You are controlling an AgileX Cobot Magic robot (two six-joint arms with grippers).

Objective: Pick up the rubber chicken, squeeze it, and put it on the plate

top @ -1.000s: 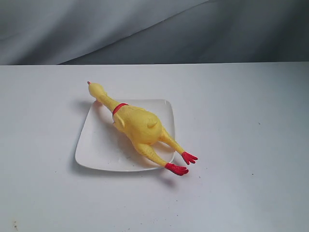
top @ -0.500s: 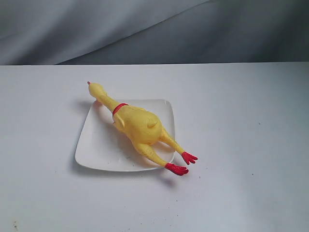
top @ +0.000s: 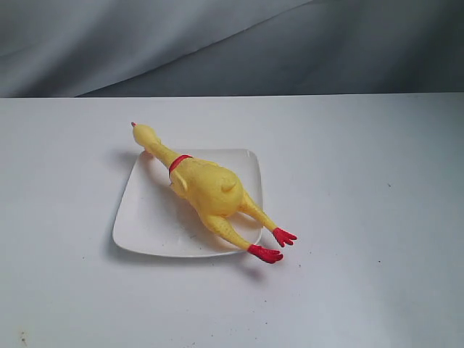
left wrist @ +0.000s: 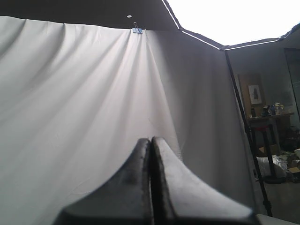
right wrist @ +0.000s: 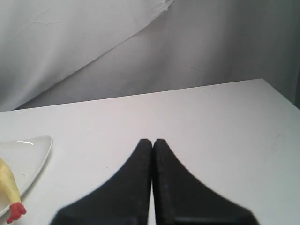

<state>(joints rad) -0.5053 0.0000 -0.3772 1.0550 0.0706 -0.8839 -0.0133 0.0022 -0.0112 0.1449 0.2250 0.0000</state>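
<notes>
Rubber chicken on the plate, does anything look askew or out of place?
The rubber chicken lies diagonally on the plate and overhangs it: head past the far left corner, red feet past the near right edge over the table. No spill or damage visible.

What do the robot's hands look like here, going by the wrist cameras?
The left hand and the right hand look alike. Each has two matte black fingers, broad at the base and tapering in a curve to a narrow tip. The left one's surface looks slightly scuffed. No cables, markings or arm links show in any view.
</notes>
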